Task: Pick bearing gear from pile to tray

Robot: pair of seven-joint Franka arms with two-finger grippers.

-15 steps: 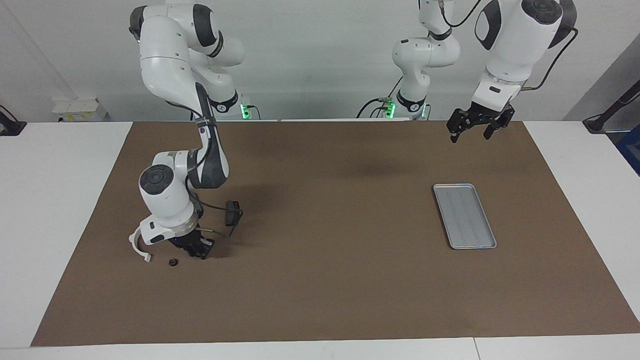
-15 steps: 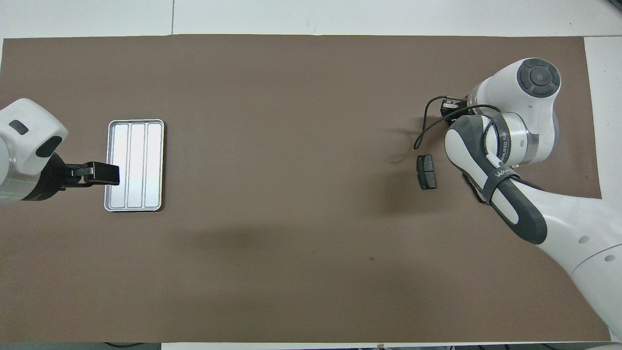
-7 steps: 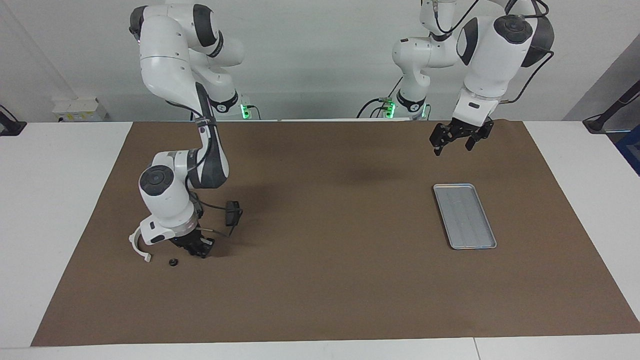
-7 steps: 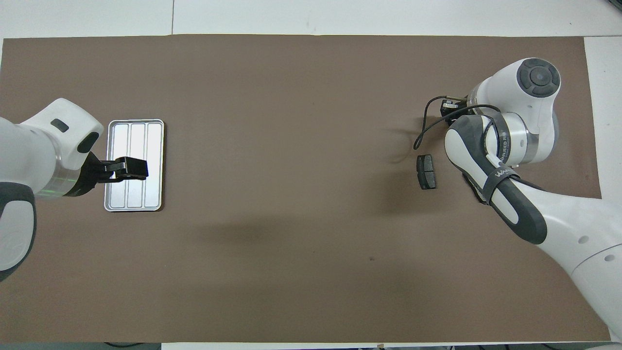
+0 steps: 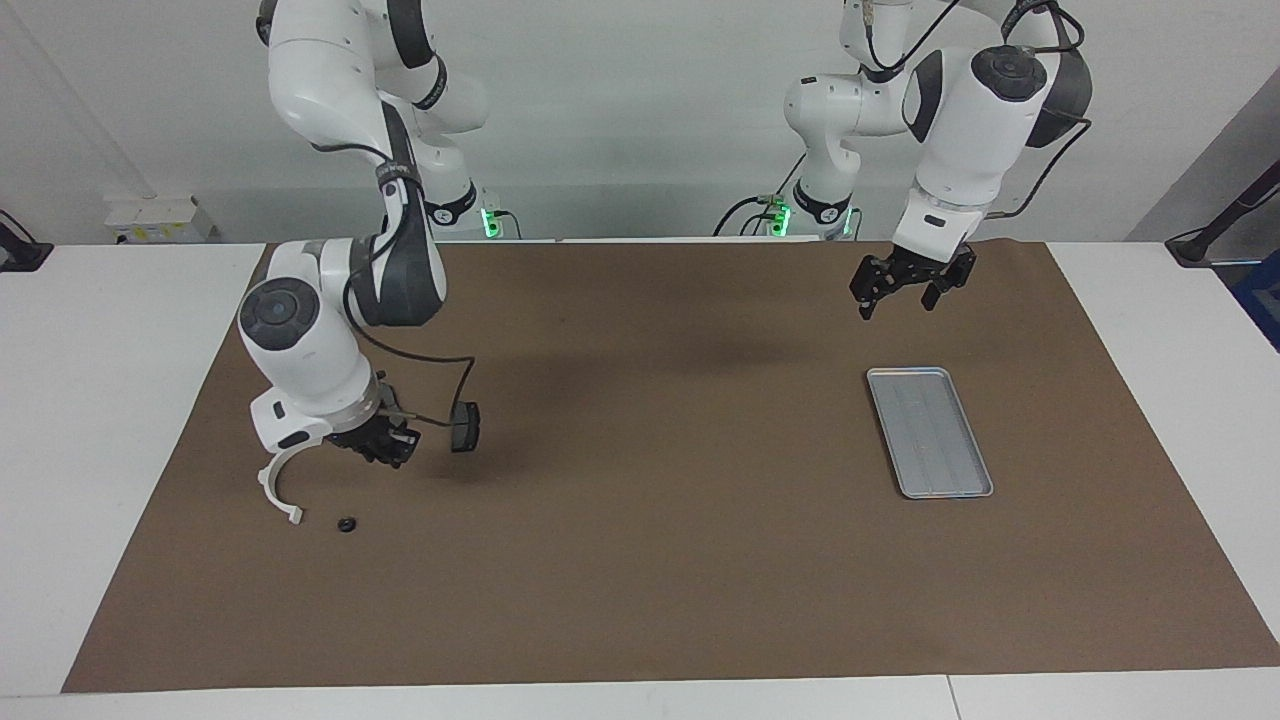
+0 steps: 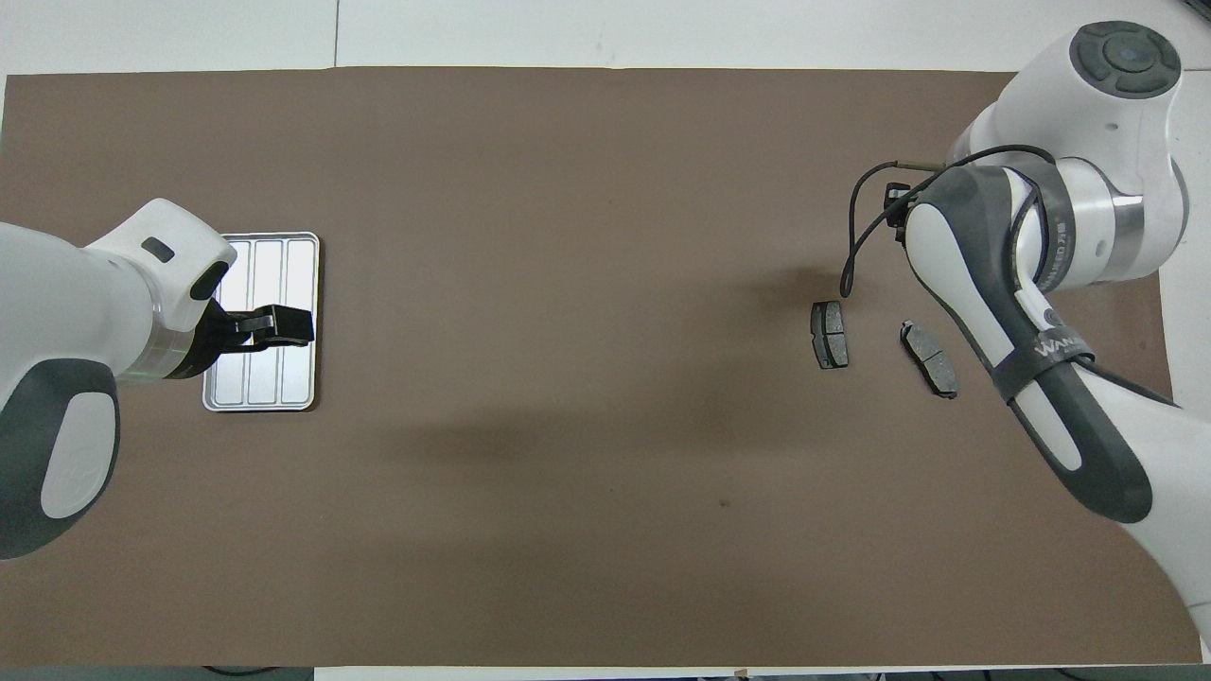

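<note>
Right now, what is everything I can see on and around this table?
Mat: one, brown, covers most of the table.
Table: one, white, under the mat.
Tray: one, silver-grey, at the left arm's end, nothing in it.
Pads: two, dark grey, side by side at the right arm's end.
Curved bracket: one, white, farther from the robots than the pads.
Round piece: one, black and tiny, beside the bracket.
Left gripper: black, fingers apart, in the air by the tray.
Right gripper: black, in the air beside the pads.
</note>
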